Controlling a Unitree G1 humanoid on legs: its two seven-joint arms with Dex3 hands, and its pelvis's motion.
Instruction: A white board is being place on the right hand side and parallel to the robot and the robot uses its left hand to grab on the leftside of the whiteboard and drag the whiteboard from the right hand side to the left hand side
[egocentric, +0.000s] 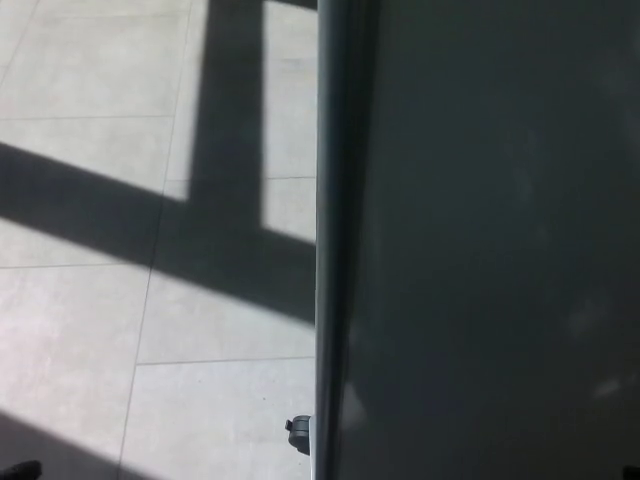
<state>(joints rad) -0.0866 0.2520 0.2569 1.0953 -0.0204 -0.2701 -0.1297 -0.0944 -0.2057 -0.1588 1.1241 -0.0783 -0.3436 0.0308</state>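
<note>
The whiteboard (490, 240) fills the right half of the head view, its surface dark and in shade. Its metal frame edge (330, 230) runs straight down the middle of the picture from top to bottom. A small black caster or fitting (298, 436) sticks out at the foot of that edge. Something small and black just shows at the bottom left corner.
Pale floor tiles (90, 330) take up the left half, crossed by broad dark shadow bands (225, 150). A small dark shape (20, 469) sits at the bottom left corner; what it is cannot be told.
</note>
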